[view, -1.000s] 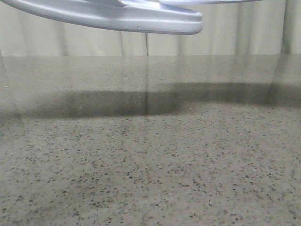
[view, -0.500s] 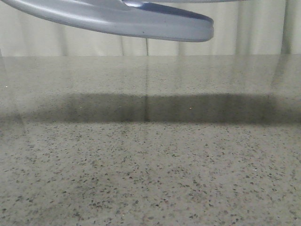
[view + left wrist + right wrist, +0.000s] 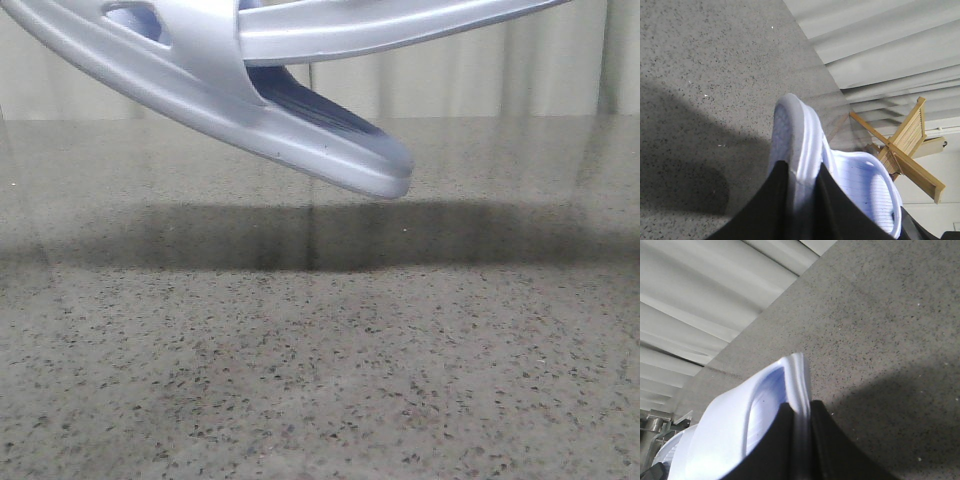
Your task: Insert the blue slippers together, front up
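Gripping blue slippers (image 3: 300, 130) aloft, tilted

Matt moulded-foam slippers (image 3: 250, 95) — glossy speckled stone table (image 3: 320, 380)

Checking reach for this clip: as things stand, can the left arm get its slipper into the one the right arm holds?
Probably yes. The left gripper and right gripper each clamp a blue slipper, and in the front view the two slippers already overlap in mid-air above the table, nothing between.

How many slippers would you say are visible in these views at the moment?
2. One slipper hangs tilted above the table, held by the left gripper; the other slipper crosses above it, held by the right gripper.
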